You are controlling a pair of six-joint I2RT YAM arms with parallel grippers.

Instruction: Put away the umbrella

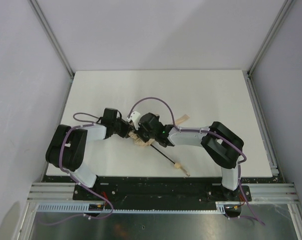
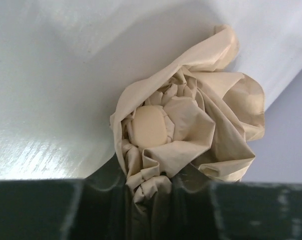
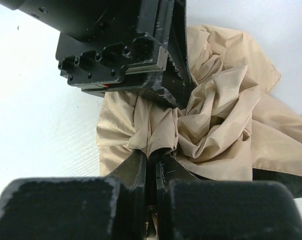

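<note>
Left end effector (image 2: 148, 197) and right end effector (image 3: 152, 165) both clench the umbrella (image 3: 226, 115) canopy; opposed pulls could tear fabric.

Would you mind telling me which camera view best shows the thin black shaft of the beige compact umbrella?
The top external view: only there does the thin black shaft run bare across the white table from the crumpled tan canopy to the pale knob handle. Both wrist views show just canopy folds, with the shaft hidden.
</note>
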